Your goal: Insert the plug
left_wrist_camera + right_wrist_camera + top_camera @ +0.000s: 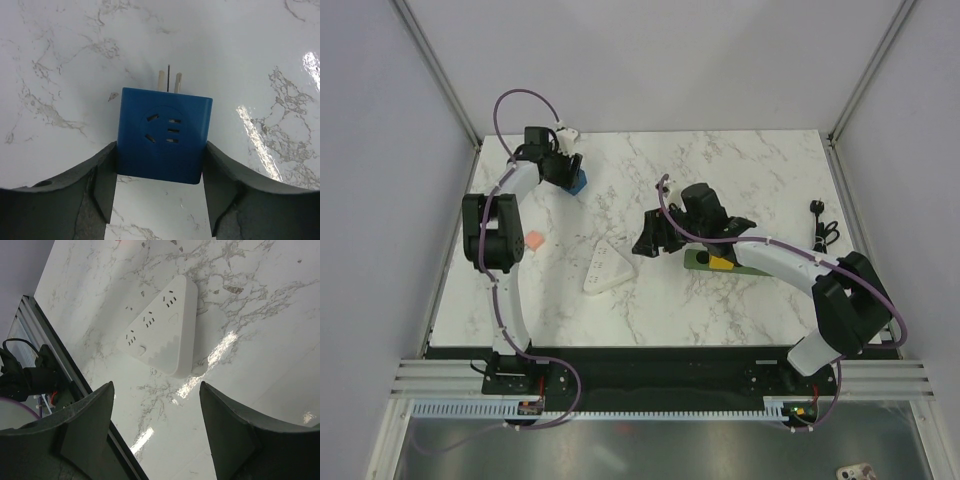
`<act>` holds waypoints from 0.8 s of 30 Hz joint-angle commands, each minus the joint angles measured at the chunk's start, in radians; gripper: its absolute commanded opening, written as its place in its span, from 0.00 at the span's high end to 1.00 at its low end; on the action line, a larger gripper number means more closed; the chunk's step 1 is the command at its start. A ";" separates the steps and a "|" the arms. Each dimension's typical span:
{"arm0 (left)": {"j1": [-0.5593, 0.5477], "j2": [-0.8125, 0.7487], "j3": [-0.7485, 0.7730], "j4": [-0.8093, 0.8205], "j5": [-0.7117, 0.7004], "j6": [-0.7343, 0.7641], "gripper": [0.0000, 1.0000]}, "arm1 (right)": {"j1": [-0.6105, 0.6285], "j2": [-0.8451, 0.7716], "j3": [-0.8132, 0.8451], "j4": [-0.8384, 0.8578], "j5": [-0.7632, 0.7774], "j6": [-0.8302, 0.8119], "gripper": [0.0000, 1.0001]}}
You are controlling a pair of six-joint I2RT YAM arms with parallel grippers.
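The yellow plug (pixel 721 262) sits on the dark green socket strip (pixel 698 260) at mid-table, just under my right forearm. My right gripper (pixel 645 241) (pixel 156 390) is open and empty, hovering to the left of the strip, above bare marble near a white triangular socket block (pixel 162 330). My left gripper (pixel 563 166) (pixel 160 150) is at the far left of the table. Its jaws lie against both sides of a blue cube adapter (pixel 163 134), whose prongs point away from the wrist camera. The plug and the strip do not show in either wrist view.
The white triangular socket block (pixel 605 268) lies between the arms. A small pink piece (pixel 533 241) lies by the left arm. A black plug with a thin cord (pixel 821 228) lies at the right. Enclosure walls ring the table.
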State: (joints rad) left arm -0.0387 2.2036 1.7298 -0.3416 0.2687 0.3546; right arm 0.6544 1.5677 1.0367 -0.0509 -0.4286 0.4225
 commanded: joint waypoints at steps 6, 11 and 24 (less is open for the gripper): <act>-0.007 -0.199 -0.108 0.123 0.230 -0.045 0.81 | -0.032 -0.031 0.066 -0.033 0.016 0.028 0.23; -0.079 -0.381 -0.171 0.143 0.302 -0.117 0.98 | -0.125 -0.086 0.083 -0.064 -0.007 0.149 0.15; -0.483 -0.875 -0.473 0.084 0.284 -0.129 0.98 | -0.253 -0.227 0.138 -0.095 -0.209 0.295 0.02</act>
State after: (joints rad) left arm -0.4820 1.4014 1.3090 -0.2554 0.5758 0.2581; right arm 0.4080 1.3777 1.1355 -0.1501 -0.5472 0.6746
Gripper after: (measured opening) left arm 0.656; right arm 0.982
